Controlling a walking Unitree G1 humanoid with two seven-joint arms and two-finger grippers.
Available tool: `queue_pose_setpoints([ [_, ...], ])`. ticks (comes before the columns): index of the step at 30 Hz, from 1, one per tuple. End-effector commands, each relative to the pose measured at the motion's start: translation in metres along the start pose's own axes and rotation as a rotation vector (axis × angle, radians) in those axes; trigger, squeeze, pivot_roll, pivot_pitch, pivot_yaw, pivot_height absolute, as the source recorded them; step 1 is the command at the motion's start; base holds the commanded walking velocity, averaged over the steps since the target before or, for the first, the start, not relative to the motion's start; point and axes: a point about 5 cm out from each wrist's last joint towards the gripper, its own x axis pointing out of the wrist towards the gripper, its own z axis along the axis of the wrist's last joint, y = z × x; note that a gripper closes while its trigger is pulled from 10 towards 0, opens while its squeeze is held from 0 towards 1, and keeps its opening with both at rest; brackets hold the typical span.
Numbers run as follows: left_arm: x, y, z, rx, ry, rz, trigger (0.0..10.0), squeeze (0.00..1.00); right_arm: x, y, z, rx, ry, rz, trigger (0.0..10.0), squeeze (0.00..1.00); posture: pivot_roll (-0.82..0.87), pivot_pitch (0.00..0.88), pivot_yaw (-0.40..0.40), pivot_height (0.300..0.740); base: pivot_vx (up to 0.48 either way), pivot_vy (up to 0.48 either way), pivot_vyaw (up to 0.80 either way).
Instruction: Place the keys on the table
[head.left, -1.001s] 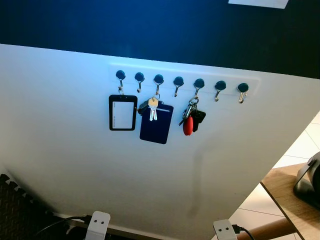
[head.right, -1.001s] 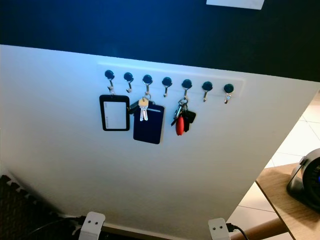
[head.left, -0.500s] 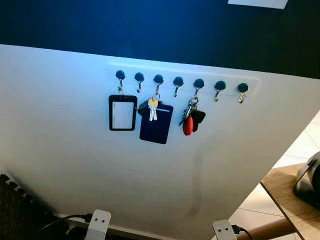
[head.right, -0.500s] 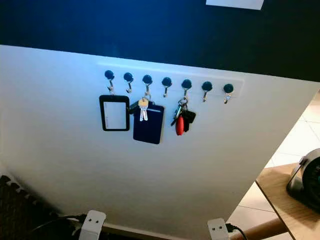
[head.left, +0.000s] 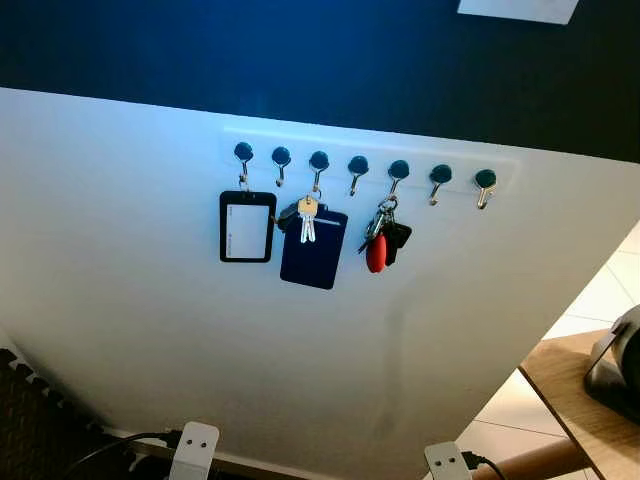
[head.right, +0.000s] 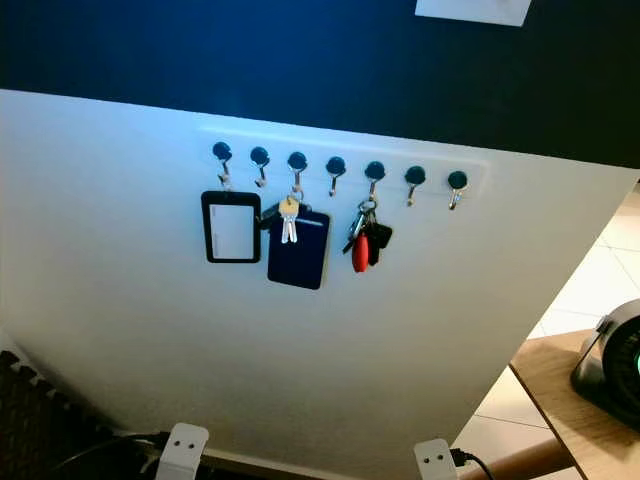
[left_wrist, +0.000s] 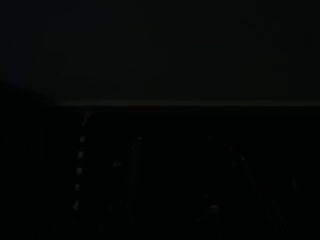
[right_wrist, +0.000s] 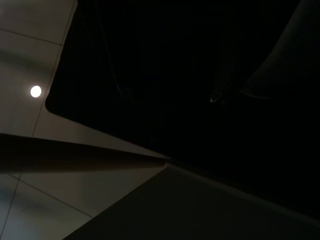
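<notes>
White wall (head.left: 150, 300) (wooden table (head.left: 580, 395) beside), hung keys (head.left: 382, 237)

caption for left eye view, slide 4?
Keys with red fob hang from the hook rail beside badge holder.

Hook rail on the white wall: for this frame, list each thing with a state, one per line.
Hook rail: seven hooks, four bare.
Black badge holder: hanging from the first hook, upright.
Silver keys: hanging over the dark blue card holder.
Keys with red fob: hanging on the fifth hook, untouched.
Wooden table: corner showing, no keys on it.
</notes>
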Motion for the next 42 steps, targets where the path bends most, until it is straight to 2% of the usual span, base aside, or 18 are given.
queue_pose_setpoints([
  [1,-0.002,0.002,-0.004,-0.002,0.009,0.006,10.0,0.0,0.0,-0.003,-0.003,-0.009,0.02,-0.01,10.0,0.0,0.06,0.029,-0.068,0.74,0.0,0.0,0.0],
  [8,-0.002,0.0,-0.005,0.013,0.012,-0.007,10.0,0.0,0.0,-0.004,-0.003,0.031,0.021,-0.016,10.0,0.0,0.06,0.026,-0.068,0.74,0.0,0.0,0.0],
  [14,-0.005,0.008,-0.013,0.059,0.066,0.017,10.0,0.0,-0.001,-0.014,-0.002,0.159,-0.022,-0.141,10.0,0.0,0.06,0.024,-0.061,0.74,0.0,0.0,0.0],
  [17,-0.006,0.014,-0.015,0.047,0.076,0.039,10.0,0.0,-0.002,-0.021,0.001,0.21,-0.055,-0.166,10.0,0.0,0.06,0.027,-0.06,0.74,0.0,0.0,0.0],
  [21,-0.006,0.015,-0.015,0.052,0.078,0.034,10.0,0.0,-0.001,-0.022,0.003,0.234,-0.076,-0.12,10.0,0.0,0.07,0.03,-0.064,0.74,0.0,0.0,0.0],
  [27,-0.007,0.011,-0.015,0.047,0.068,0.006,10.0,0.0,-0.001,-0.01,0.007,0.284,-0.096,-0.006,10.0,0.0,0.07,0.034,-0.067,0.74,0.0,0.0,0.0],
  [28,-0.008,0.007,-0.016,-0.014,0.055,-0.038,0.0,0.0,-0.001,-0.005,0.008,0.286,-0.11,0.031,10.0,1.0,0.07,0.034,-0.066,0.74,0.0,0.0,0.0],
  [31,-0.009,0.005,-0.018,0.006,0.059,-0.05,0.0,0.0,-0.002,-0.002,0.008,0.257,-0.113,0.046,10.0,1.0,0.07,0.034,-0.065,0.74,0.0,0.0,0.0],
  [32,-0.009,0.008,-0.019,0.034,0.073,-0.008,4.5,0.0,-0.001,0.001,0.005,0.216,-0.082,0.036,10.0,1.0,0.07,0.034,-0.063,0.74,0.0,0.0,0.0],
  [33,-0.009,0.008,-0.019,0.034,0.073,-0.008,4.5,0.0,-0.001,0.001,0.005,0.216,-0.082,0.036,10.0,1.0,0.07,0.034,-0.063,0.74,0.0,0.0,0.0],
  [34,-0.009,0.009,-0.019,0.048,0.081,0.018,10.0,0.0,-0.001,0.001,0.004,0.192,-0.065,0.03,10.0,0.91,0.07,0.034,-0.063,0.74,0.0,0.0,0.0],
  [35,-0.009,0.008,-0.018,0.019,0.07,0.0,10.0,0.0,-0.001,0.002,0.003,0.204,-0.062,0.039,10.0,0.13,0.07,0.033,-0.062,0.74,0.0,0.0,0.0],
  [36,-0.009,0.008,-0.018,0.019,0.07,0.0,10.0,0.0,-0.001,0.002,0.003,0.204,-0.062,0.039,10.0,0.13,0.07,0.033,-0.062,0.74,0.0,0.0,0.0],
  [37,-0.009,0.007,-0.016,-0.003,0.047,-0.039,0.0,0.0,-0.002,0.007,0.003,0.256,-0.076,0.098,10.0,1.0,0.08,0.035,-0.06,0.74,0.0,0.0,0.0],
  [39,-0.008,0.008,-0.015,0.031,0.052,-0.036,0.0,0.0,-0.003,0.01,0.003,0.218,-0.077,0.12,10.0,1.0,0.08,0.037,-0.06,0.74,0.0,0.0,0.0],
  [40,-0.007,0.009,-0.015,0.041,0.06,-0.022,3.3,0.0,-0.003,0.01,0.002,0.199,-0.069,0.11,10.0,1.0,0.08,0.037,-0.06,0.74,0.0,0.0,0.0],
  [41,-0.006,0.011,-0.014,0.036,0.062,-0.009,10.0,0.0,-0.002,0.008,0.0,0.187,-0.058,0.09,10.0,0.93,0.08,0.04,-0.064,0.74,0.0,0.0,0.0],
  [42,-0.005,0.011,-0.012,0.026,0.057,-0.008,10.0,0.0,-0.002,0.006,-0.001,0.181,-0.05,0.077,10.0,0.02,0.08,0.041,-0.066,0.74,0.0,0.0,0.0],
])
